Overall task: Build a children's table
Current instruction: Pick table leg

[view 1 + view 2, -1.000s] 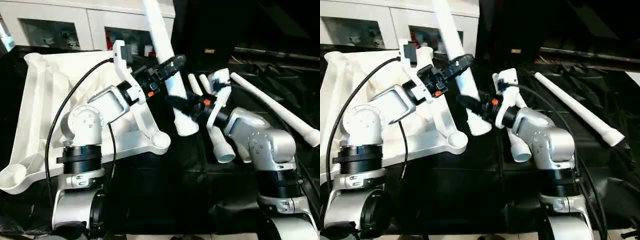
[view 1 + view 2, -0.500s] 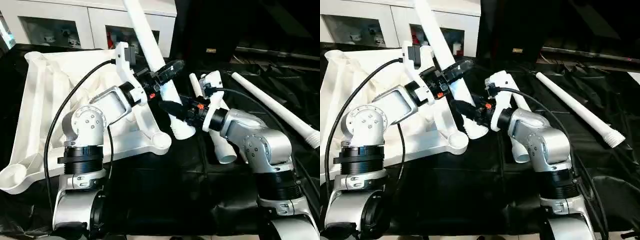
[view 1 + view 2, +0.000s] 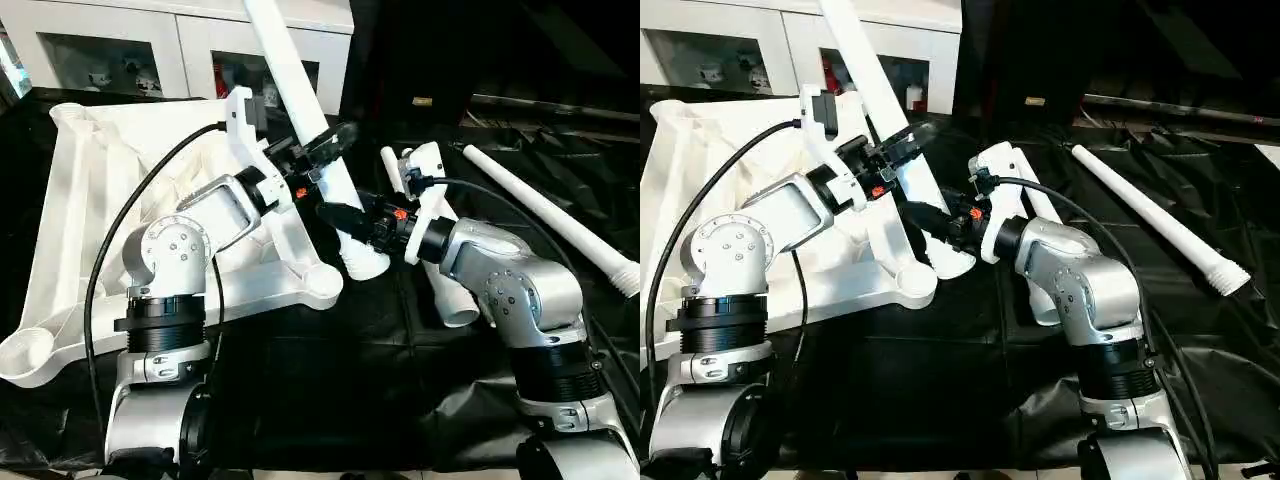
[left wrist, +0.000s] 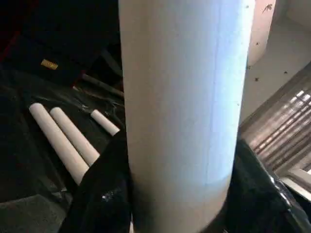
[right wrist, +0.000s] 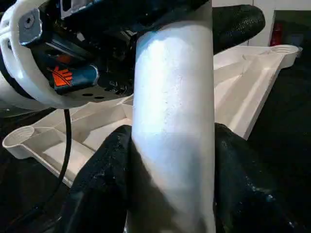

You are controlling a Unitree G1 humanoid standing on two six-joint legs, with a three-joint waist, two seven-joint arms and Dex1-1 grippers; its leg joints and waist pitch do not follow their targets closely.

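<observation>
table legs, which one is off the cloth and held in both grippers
The tilted leg beside the tabletop; the other legs lie flat on the black cloth.

Silver forearms [image 3: 195, 225], black cables [image 3: 120, 250]

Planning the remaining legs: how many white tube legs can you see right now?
4. One leg is held upright by both grippers beside the tabletop. Two legs lie together on the black cloth by the right forearm. One leg lies apart, farther right. None seems fully hidden.
</observation>
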